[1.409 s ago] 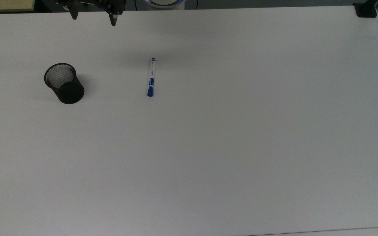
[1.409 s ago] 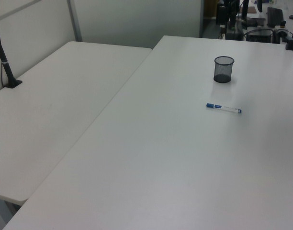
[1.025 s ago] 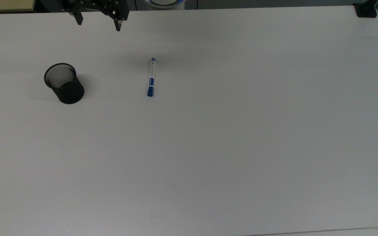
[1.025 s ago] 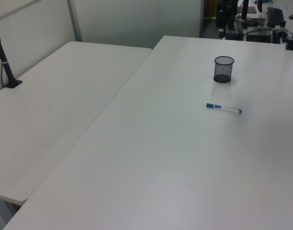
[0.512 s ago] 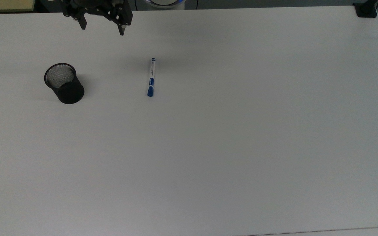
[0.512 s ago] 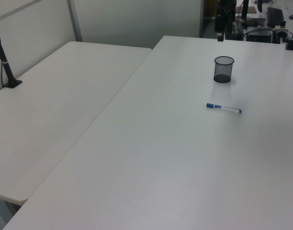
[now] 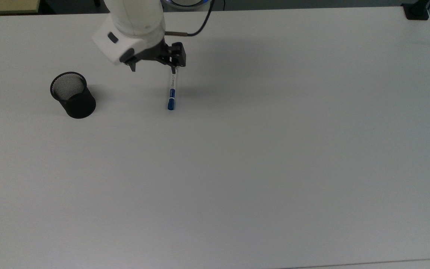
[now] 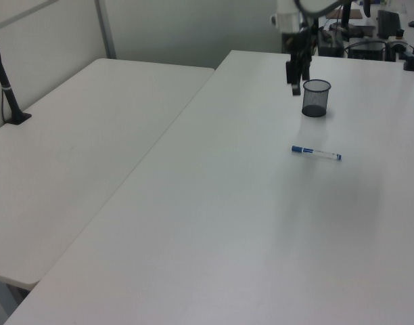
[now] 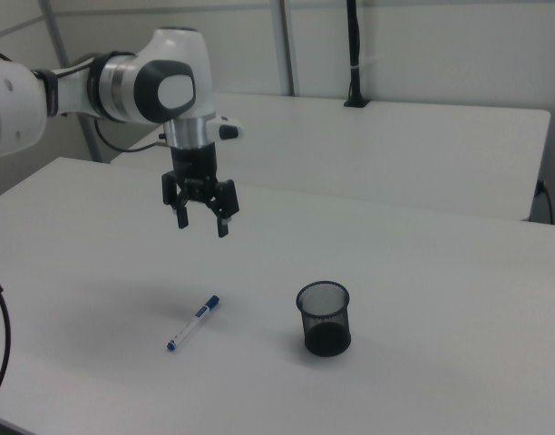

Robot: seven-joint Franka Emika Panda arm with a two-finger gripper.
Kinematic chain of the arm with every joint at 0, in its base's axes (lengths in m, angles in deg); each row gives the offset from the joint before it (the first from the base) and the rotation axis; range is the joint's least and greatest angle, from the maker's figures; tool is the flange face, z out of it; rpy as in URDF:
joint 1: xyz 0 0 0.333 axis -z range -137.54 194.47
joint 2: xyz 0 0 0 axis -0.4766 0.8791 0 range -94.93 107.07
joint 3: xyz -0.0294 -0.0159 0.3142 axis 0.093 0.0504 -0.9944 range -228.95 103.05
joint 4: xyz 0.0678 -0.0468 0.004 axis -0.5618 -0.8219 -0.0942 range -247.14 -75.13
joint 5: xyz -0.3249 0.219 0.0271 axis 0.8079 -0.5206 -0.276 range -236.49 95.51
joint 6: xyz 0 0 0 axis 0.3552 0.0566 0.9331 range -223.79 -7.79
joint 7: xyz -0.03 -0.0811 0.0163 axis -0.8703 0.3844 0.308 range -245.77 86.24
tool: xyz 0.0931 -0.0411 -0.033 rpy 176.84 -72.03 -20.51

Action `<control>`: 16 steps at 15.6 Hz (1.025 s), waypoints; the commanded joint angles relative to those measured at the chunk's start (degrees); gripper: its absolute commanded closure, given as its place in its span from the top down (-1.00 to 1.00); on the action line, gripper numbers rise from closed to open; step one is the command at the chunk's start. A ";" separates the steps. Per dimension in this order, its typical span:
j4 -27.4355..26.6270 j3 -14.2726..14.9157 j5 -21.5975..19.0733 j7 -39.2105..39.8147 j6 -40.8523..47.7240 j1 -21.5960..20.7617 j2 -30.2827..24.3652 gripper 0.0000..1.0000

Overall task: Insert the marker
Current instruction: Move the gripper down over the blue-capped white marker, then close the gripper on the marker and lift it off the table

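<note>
**Marker flat on table, gripper raised and empty**

The marker (image 7: 171,90) is found lying flat on the white table (image 7: 274,149), well apart from the black mesh cup (image 7: 73,95), which stands upright toward the top view's left. In the right view the marker (image 9: 192,323) is seen with its blue cap nearer the cup (image 9: 324,317) and its small blue tip pointing away from it. In the left view the marker (image 8: 316,153) lies nearer the camera than the cup (image 8: 316,97).

The gripper (image 9: 201,218) is observed raised above the table, clear of the marker and pointing downward. Its jaws are spread wide and nothing is held between them. In the top view the gripper (image 7: 152,67) is seen over the marker's far end, one finger (image 7: 174,69) overlapping the barrel.
</note>
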 commanded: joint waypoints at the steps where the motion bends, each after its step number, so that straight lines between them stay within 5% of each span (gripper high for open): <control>1: -0.59 0.29 -0.14 -0.79 -2.89 -1.85 2.27 0.86; 4: -2.43 0.29 -0.23 -0.71 -3.34 -1.93 4.03 0.53; 9: -9.73 0.29 -2.95 -0.80 -5.88 -2.29 4.21 0.25; 16: -10.35 0.29 -3.30 -0.88 -13.35 -2.64 8.34 -0.01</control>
